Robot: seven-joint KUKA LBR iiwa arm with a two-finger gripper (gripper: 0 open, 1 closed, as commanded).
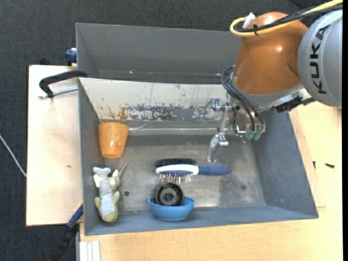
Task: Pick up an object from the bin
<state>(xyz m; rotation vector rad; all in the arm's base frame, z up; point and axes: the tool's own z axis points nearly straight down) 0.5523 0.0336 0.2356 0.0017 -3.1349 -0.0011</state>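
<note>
One gripper (216, 147) hangs over the blue handle of a white brush (184, 171) lying mid-floor in the bin (283, 170) (spread or closed, I cannot tell).

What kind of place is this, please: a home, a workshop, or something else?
Probably a robotics lab set up for grasping trials. A KUKA arm hangs its gripper over a grey metal bin holding unrelated household things: an orange cup, a blue-handled brush, a blue bowl.
</note>
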